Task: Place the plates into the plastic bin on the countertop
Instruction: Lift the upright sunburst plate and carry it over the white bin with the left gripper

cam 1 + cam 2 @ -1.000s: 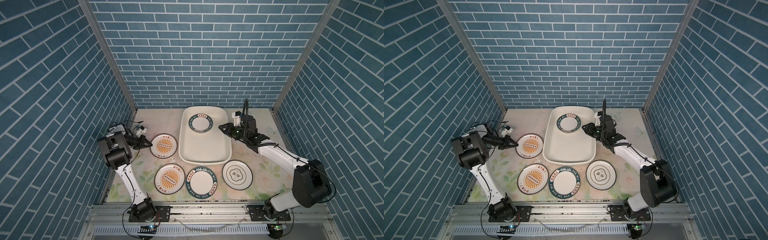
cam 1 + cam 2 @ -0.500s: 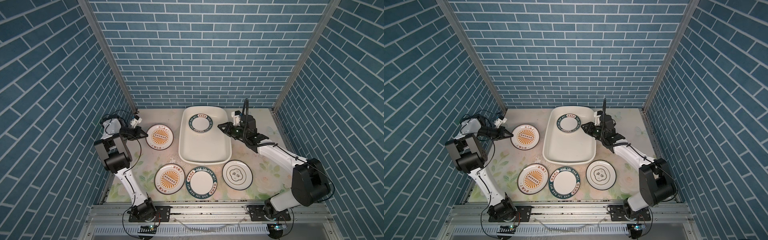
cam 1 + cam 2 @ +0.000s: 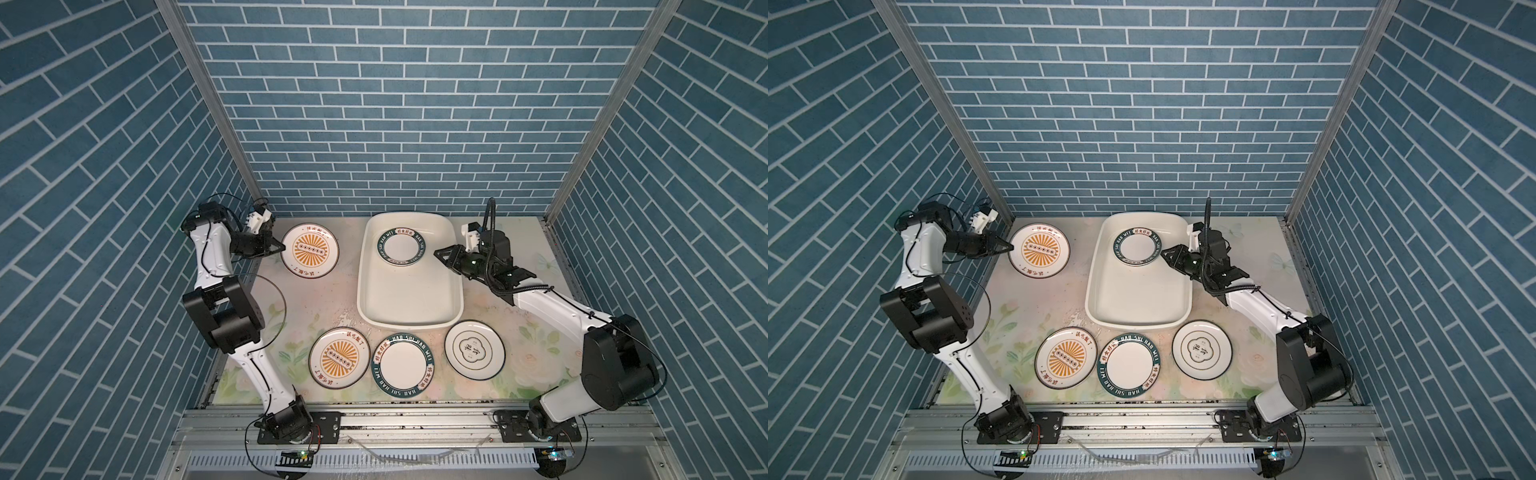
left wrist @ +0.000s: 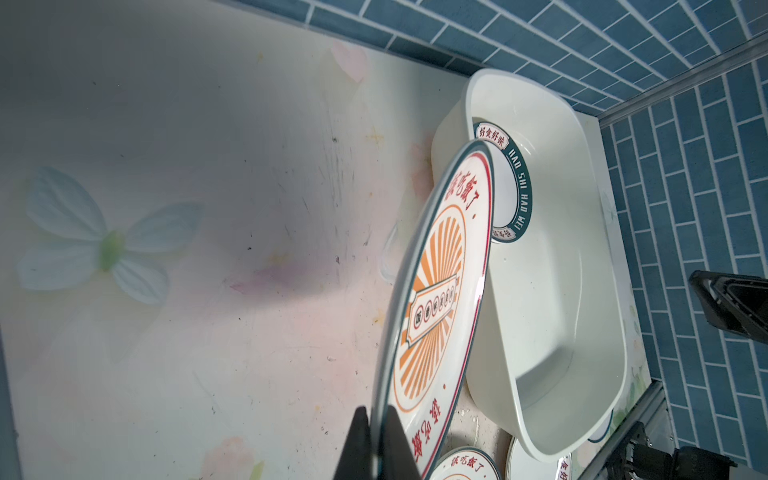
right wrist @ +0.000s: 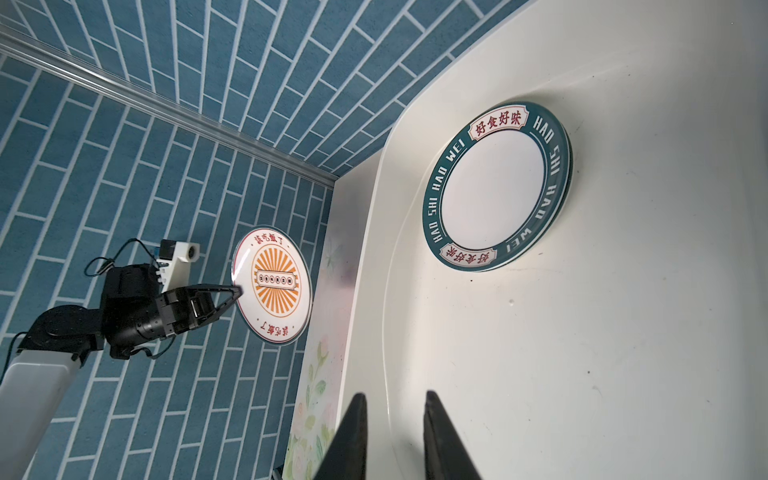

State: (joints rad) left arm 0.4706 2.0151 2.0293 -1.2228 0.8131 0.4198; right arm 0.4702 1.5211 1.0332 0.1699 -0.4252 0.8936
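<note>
My left gripper (image 3: 282, 248) (image 4: 376, 411) is shut on the rim of an orange sunburst plate (image 3: 310, 250) (image 4: 436, 299), which hangs tilted above the countertop (image 3: 316, 299) left of the plastic bin (image 3: 409, 328). A green-rimmed plate (image 3: 402, 246) (image 5: 498, 187) lies flat in the bin's far end. Over the bin's right rim, my right gripper (image 3: 436, 253) (image 5: 395, 399) is open with nothing between its fingers. In front of the bin lie a second sunburst plate (image 3: 339, 358), a green-rimmed plate (image 3: 403, 365) and a quatrefoil plate (image 3: 475, 349).
Blue brick-patterned walls (image 3: 399, 124) close in the back and both sides. An aluminium rail (image 3: 415, 419) with both arm bases runs along the front edge. The near half of the bin's floor (image 3: 409, 291) is bare.
My left gripper has carried the sunburst plate up and toward the back wall. The right arm has barely moved; its jaws have parted slightly.
</note>
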